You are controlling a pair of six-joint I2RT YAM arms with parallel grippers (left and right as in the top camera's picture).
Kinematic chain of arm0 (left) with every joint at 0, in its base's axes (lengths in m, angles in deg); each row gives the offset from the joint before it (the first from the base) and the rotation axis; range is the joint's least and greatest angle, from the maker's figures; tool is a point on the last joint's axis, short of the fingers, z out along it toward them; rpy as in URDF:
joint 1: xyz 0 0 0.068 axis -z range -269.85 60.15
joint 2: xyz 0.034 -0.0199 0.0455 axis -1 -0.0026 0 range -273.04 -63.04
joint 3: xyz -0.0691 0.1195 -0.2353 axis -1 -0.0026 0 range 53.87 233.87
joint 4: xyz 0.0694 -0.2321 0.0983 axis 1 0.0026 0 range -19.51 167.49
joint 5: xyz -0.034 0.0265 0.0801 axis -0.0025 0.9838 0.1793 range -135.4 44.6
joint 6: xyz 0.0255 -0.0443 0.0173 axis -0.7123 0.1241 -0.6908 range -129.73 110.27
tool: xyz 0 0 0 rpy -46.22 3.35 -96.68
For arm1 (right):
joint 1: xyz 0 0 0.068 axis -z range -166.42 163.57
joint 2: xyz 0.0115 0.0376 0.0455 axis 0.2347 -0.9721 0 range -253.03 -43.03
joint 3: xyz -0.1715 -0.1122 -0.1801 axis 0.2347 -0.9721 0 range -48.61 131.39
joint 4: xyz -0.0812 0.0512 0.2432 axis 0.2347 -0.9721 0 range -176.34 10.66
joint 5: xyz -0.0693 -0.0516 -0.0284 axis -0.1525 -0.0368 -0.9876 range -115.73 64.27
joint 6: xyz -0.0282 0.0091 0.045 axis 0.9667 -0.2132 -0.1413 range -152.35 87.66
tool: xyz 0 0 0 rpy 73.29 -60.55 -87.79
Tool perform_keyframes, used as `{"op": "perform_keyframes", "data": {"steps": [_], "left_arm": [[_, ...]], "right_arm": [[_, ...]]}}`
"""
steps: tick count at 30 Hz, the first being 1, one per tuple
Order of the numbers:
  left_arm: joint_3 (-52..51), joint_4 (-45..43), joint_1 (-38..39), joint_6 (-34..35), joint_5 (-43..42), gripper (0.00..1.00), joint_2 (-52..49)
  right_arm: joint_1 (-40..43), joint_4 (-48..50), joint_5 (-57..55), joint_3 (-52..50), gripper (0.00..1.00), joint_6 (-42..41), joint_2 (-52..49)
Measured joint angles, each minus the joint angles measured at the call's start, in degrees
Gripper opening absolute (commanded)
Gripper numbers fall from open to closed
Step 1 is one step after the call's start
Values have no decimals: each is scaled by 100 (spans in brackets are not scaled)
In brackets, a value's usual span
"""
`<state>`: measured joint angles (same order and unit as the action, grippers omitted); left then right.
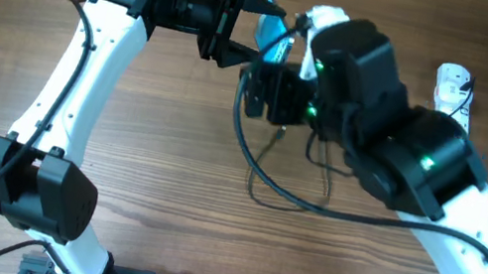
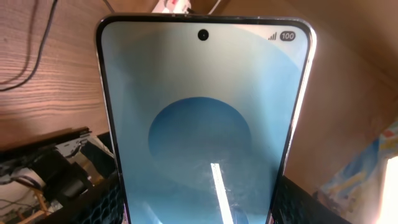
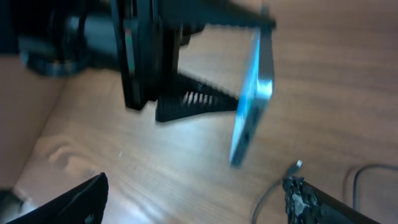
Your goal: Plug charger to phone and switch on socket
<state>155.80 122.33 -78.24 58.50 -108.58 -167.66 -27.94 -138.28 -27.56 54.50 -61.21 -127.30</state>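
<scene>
- One phone (image 2: pixel 199 124): pale blue screen with a darker blue disc, a camera dot at the top and "100" in the corner.
- My left pincer (image 1: pixel 261 31) is clamped on its long edges and holds it above the wooden surface (image 1: pixel 172 145).
- My right pincer (image 3: pixel 193 186) stands apart near the phone, gripping nothing.
- One charger (image 3: pixel 296 167): a thin black cable, its small tip on the table, far below my right fingers.
- One white socket (image 1: pixel 454 88), well apart on my right.

Overhead straight down over table (image 1: pixel 167 174); both wrist views close on same phone (image 2: pixel 205 124)
</scene>
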Motion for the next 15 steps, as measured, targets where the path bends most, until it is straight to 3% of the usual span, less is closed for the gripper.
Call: {"op": "perform_keyframes", "data": {"steps": [7, 13, 15], "left_arm": [[0, 37, 2, 4, -221, 67, -2], [0, 37, 2, 2, -387, 68, -2], [0, 37, 2, 2, -404, 68, -2]], "right_arm": [[-9, 197, -876, 24, 76, -365, -433], [-9, 343, -903, 24, 54, -518, -667], [-9, 348, -920, 24, 52, -560, -667]]}}
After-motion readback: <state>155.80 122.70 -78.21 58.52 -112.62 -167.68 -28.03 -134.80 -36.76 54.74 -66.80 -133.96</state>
